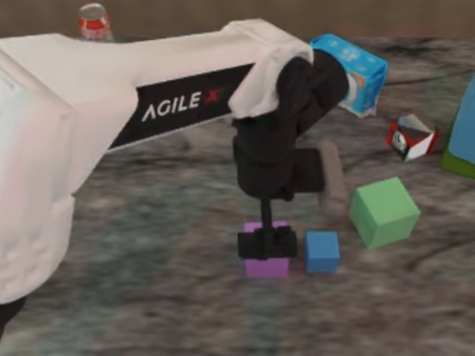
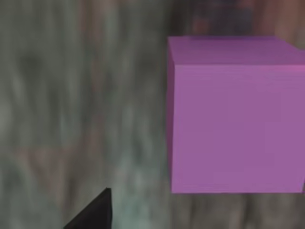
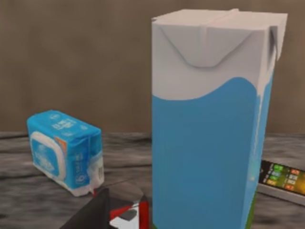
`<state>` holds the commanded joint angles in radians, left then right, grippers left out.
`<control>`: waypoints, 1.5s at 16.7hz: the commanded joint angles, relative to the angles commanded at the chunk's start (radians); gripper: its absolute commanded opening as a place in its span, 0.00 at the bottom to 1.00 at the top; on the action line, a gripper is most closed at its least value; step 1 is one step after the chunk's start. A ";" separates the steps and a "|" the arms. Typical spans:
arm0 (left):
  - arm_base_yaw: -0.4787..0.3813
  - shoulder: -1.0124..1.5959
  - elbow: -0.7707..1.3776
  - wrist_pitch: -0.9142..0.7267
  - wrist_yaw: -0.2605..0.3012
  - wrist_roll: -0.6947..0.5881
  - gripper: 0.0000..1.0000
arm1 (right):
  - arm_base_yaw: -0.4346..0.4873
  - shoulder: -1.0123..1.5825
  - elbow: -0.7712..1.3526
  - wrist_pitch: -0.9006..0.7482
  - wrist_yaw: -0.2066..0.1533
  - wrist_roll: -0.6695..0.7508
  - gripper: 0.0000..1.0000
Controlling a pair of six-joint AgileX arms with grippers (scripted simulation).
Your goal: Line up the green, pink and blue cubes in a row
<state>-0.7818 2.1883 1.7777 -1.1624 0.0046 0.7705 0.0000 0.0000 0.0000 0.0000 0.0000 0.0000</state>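
Note:
My left gripper (image 1: pixel 267 243) hangs straight over the pink cube (image 1: pixel 266 268) near the table's middle, open, its jaws standing either side of the cube. In the left wrist view the pink cube (image 2: pixel 236 114) fills much of the right half of the frame, and the one finger (image 2: pixel 93 214) that shows stands well apart from its side. The small blue cube (image 1: pixel 321 251) sits just right of the pink one with a narrow gap. The large green cube (image 1: pixel 384 211) lies further right and a little farther back, turned at an angle. My right arm is out of the top view; one of its fingers (image 3: pixel 95 214) shows in its wrist view.
A blue-and-white soft packet (image 1: pixel 356 70) and a small red, white and black box (image 1: pixel 410 137) lie behind the cubes. A tall blue-and-white carton (image 3: pixel 209 124) stands at the right edge, close to my right gripper. A soda can (image 1: pixel 94 21) stands at the back left.

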 joint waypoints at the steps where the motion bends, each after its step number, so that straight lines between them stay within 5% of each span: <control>1: 0.002 -0.008 0.011 -0.015 0.000 -0.001 1.00 | 0.000 0.000 0.000 0.000 0.000 0.000 1.00; 10: 0.051 -0.107 -0.079 0.053 -0.007 -0.042 1.00 | 0.021 0.098 0.095 -0.067 0.001 0.003 1.00; 25: 0.586 -1.486 -1.276 0.739 -0.018 -0.514 1.00 | 0.260 1.457 1.084 -0.786 0.003 0.033 1.00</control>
<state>-0.1962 0.7020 0.5016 -0.4232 -0.0136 0.2562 0.2601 1.4573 1.0836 -0.7857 0.0025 0.0329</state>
